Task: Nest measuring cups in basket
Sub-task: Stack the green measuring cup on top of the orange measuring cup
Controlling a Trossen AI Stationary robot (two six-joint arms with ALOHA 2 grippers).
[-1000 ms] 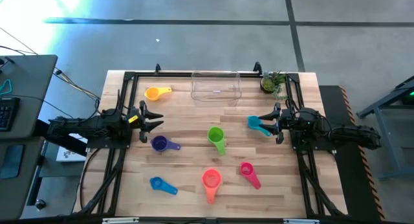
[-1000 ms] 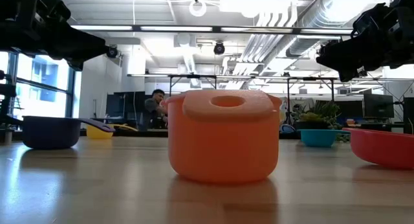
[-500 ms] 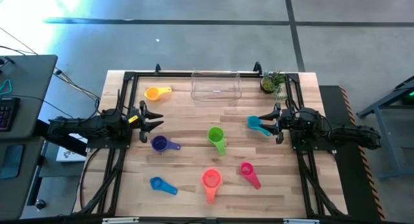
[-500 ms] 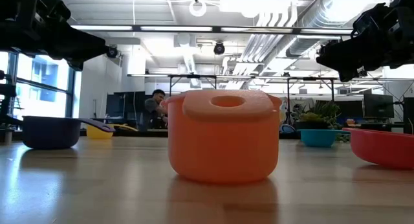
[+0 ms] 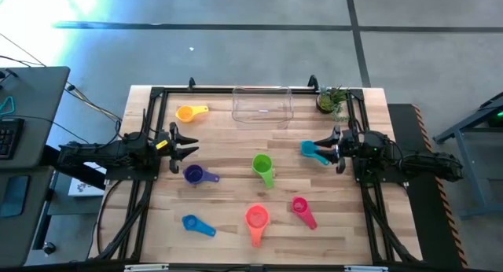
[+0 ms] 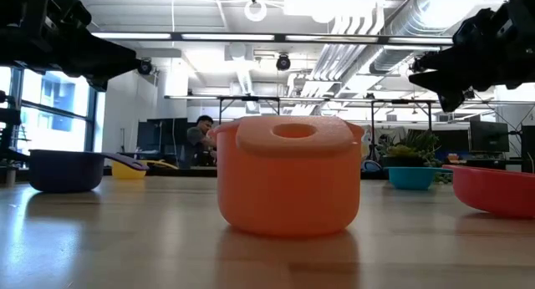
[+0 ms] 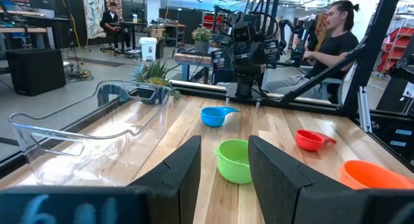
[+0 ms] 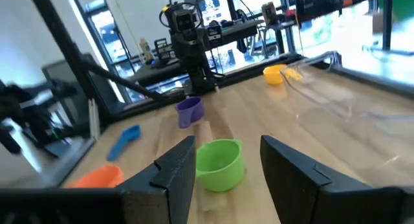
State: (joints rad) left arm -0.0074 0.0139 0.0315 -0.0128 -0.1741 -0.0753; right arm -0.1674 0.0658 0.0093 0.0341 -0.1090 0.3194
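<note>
Seven measuring cups (image 5: 262, 168) scattered across table (image 5: 236, 138), basket (image 5: 262, 105) at far edge (nothing inside), left gripper (image 5: 187, 147) and right gripper (image 5: 321, 148) both spread open, nothing held.

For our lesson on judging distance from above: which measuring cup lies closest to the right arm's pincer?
The teal cup. It lies just in front of the open right pincer, near the table's right side, while the green cup and pink cup lie clearly farther off.

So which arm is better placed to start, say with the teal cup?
The right. Its open pincer hovers right beside the small teal plastic measuring cup, while the left pincer, also open, sits across the table nearer the purple plastic cup. The clear rectangular plastic basket holds nothing yet.
</note>
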